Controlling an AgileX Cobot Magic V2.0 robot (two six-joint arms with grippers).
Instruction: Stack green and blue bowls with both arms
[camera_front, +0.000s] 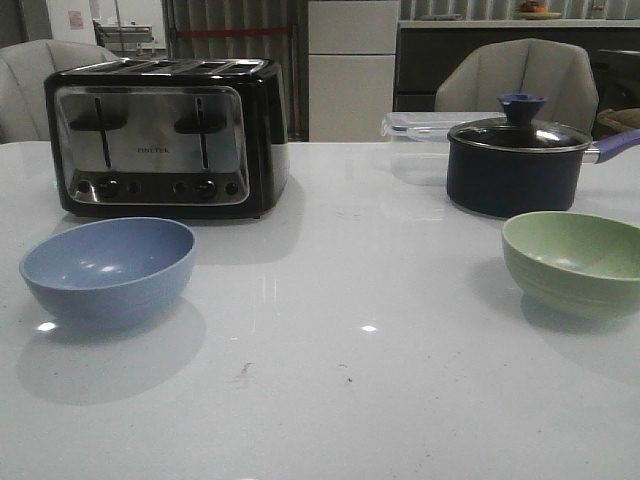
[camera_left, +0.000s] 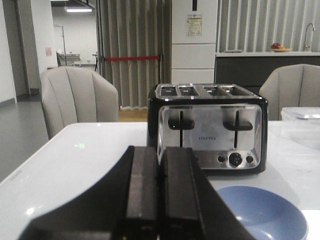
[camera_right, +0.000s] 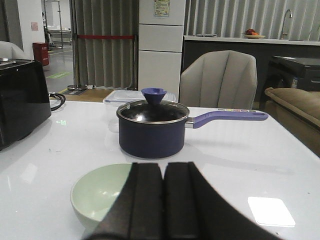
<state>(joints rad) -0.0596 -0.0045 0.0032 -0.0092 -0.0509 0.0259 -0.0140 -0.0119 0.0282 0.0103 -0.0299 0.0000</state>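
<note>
Front view: the blue bowl (camera_front: 108, 270) sits upright on the white table (camera_front: 330, 380) at the left, just in front of a black and chrome four-slot toaster (camera_front: 165, 135). The green bowl (camera_front: 578, 262) sits upright at the right, well apart from the blue one, in front of a dark navy lidded pot (camera_front: 515, 160) whose handle points right. A clear plastic container (camera_front: 425, 135) stands behind the pot. Neither arm shows in this view.

Left wrist view: the left end effector (camera_left: 161, 192) is held level above the table, pointing toward the toaster (camera_left: 210, 127). Its two dark fingers (camera_left: 142, 190) lie pressed together, closed on nothing. The blue bowl (camera_left: 262, 212) lies on the table between the end effector and the toaster, off to one side of the fingers and not touched by them.

Right wrist view: the right end effector (camera_right: 163, 200) is likewise level, pointing toward the pot (camera_right: 152, 132). Its fingers (camera_right: 146, 200) meet with only a thin seam between them, closed and empty. The green bowl (camera_right: 100, 192) sits partly hidden behind them, nearer than the pot; the fingers do not touch its rim. The container (camera_right: 125, 97) shows behind the pot.
</note>
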